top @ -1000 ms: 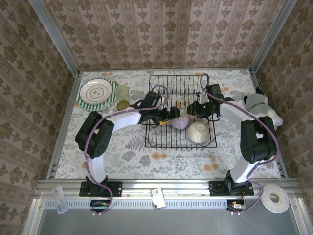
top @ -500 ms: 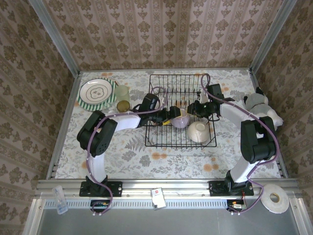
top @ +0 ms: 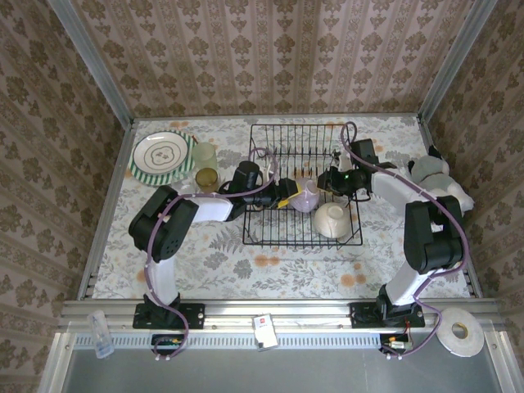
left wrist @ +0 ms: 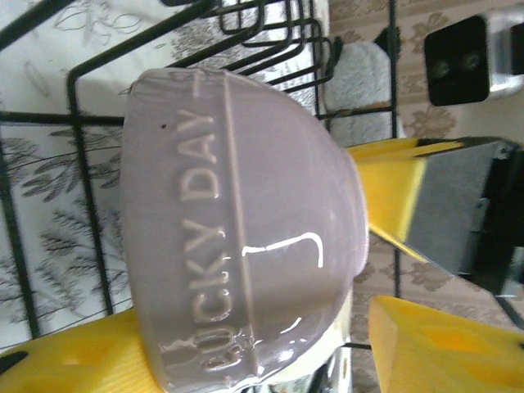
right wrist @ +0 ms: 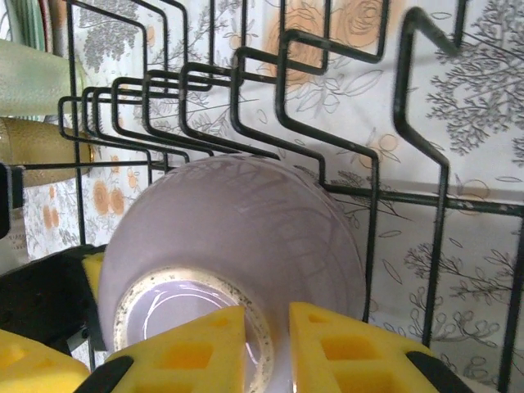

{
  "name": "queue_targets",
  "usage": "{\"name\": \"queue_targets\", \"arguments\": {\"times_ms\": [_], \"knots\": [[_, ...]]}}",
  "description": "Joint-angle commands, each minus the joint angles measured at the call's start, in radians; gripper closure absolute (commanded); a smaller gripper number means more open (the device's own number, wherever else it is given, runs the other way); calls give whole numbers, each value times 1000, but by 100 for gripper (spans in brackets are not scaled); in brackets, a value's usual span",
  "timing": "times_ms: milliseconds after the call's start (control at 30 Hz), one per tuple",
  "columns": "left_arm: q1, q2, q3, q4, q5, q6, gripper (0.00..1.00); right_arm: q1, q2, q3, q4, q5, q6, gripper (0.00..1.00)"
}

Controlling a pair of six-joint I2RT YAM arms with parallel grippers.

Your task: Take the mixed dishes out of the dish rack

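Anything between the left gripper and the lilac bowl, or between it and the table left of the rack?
Nothing between them: the left gripper flanks the lilac bowl, and the right gripper pinches its foot ring. Toward the table, the side wires of the rack stand in the way, so it likely must rise first.

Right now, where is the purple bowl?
In the overhead view, the purple bowl is inside the black rack, near its middle, right beside the cream bowl.
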Motion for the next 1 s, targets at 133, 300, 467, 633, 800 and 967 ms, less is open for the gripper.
{"name": "queue_targets", "arguments": {"times_ms": [133,300,467,633,800,967], "knots": [[-41,54,58,184,38,-79,53,2,26,5,-128,133,3,77],[-62,137,94,259,38,-120,62,2,23,24,-151,134,-4,77],[-71,161,97,307,36,-147,74,1,11,29,-168,144,-14,77],[-74,154,95,315,38,-142,88,0,-4,37,-178,150,-14,78],[-71,159,100,309,34,-136,98,0,-16,59,-190,159,-17,77],[-69,172,116,314,35,-136,100,0,-25,80,-221,167,-21,77]]}}
